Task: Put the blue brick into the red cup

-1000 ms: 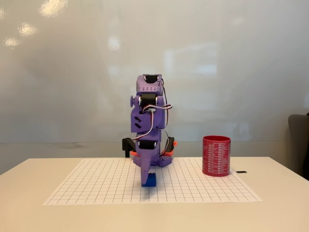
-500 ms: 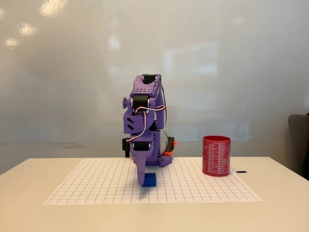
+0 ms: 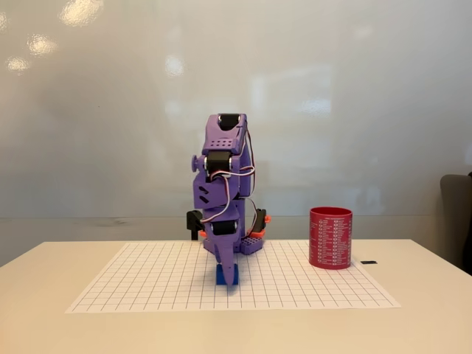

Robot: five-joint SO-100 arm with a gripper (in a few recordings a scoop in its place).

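**A:** Swinging back toward centre now, the purple arm (image 3: 221, 184) has straightened up from the left lean it had half a second ago, and the gripper (image 3: 227, 276) sits right over the blue brick (image 3: 222, 277) on the gridded paper sheet (image 3: 147, 284).

**B:** And the brick itself?

**A:** Mostly covered. A moment ago a good chunk of blue stuck out to the right of the fingers; now just a sliver shows at the left of the gripper tip, low on the sheet. It looks to be resting on the paper, or barely off it, though the fingers hide the underside.

**B:** So is it gripped?

**A:** I can't tell. From this front-on fixed view the jaws line up behind each other, so a closing or an open straddle would look alike. My guess is the wrist has turned to square up for the pinch.

**B:** Red cup?

**A:** The red cup (image 3: 330, 237) hasn't budged: upright, well apart to the right, near the sheet's right edge. No carry has started, so the lift comes next.
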